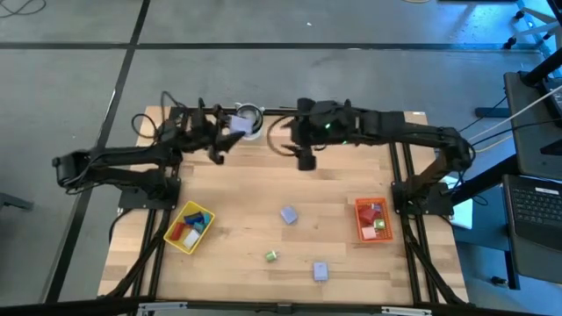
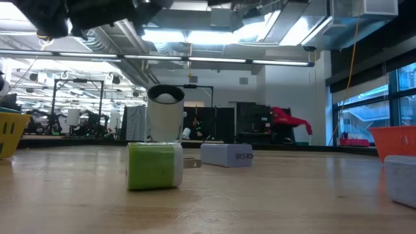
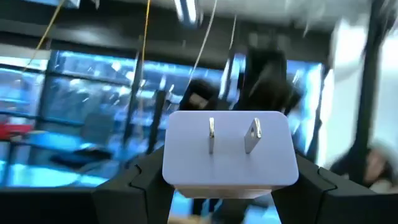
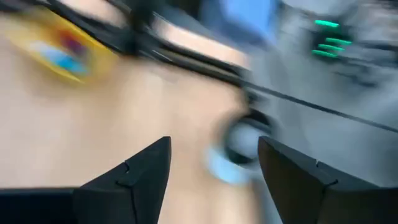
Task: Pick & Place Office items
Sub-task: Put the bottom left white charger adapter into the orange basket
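My left gripper (image 1: 230, 127) is at the table's far edge beside the round grey-white cylinder (image 1: 250, 118), shut on a lavender block with two metal prongs (image 3: 230, 146). My right gripper (image 1: 306, 160) hangs open above the far middle of the table, with nothing between its fingers (image 4: 214, 165). Two lavender blocks (image 1: 289, 214) (image 1: 320, 270) and a green one (image 1: 271, 255) lie flat on the wood. The yellow tray (image 1: 178, 237) and the red tray (image 1: 362, 230) each hold small items. My left gripper pinches the lavender block by its two opposite sides (image 3: 171, 171) between its two fingers (image 3: 140, 183). The pronged face points back toward the wrist. The block is lifted clear of the table, and the room's windows show behind it.
The cylinder stands upright at the far edge (image 2: 166, 120). In the low view the green block (image 2: 155, 166) and a lavender block (image 2: 226, 155) lie mid-table, with another lavender block (image 2: 400, 179) near the right. Bare wood lies between the two trays.
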Controlling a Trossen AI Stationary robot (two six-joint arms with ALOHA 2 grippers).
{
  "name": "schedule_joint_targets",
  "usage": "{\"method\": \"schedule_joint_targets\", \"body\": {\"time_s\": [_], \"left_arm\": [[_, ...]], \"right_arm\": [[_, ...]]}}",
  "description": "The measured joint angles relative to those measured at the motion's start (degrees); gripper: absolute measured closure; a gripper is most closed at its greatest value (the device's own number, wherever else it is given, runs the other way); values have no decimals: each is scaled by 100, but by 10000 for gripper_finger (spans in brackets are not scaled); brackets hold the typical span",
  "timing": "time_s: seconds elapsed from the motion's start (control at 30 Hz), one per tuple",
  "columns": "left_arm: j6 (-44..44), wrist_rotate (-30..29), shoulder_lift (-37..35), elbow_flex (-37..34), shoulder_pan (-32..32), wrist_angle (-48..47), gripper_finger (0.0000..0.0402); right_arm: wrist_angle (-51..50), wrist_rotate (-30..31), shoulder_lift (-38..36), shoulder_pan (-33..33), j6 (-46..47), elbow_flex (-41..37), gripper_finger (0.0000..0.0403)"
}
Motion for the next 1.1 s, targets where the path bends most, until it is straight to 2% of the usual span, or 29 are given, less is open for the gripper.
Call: {"method": "schedule_joint_targets", "body": {"time_s": [0.07,0.13,0.23,0.33,0.63,0.8,0.97,1.1], "left_arm": [[-727,47,73,-170,177,821,195],[-1210,46,144,-300,329,1191,195],[-1813,192,275,-408,519,1158,195],[-2295,597,317,-400,625,1367,195],[-2581,906,327,-397,645,1493,193],[-2618,1013,327,-397,643,1506,194],[-2628,1051,327,-397,643,1503,194],[-2629,1068,327,-397,643,1504,194]], "right_arm": [[236,1289,226,177,-407,0,161],[542,2136,508,373,-922,0,161],[1093,2360,787,589,-1466,-13,160],[1740,2889,994,703,-2000,-9,160],[3584,3130,1360,729,-2918,-7,160],[3923,2804,1436,719,-3119,4,156],[3928,2868,1719,683,-3285,-7,129],[4441,3068,1854,685,-3397,-7,108]]}}
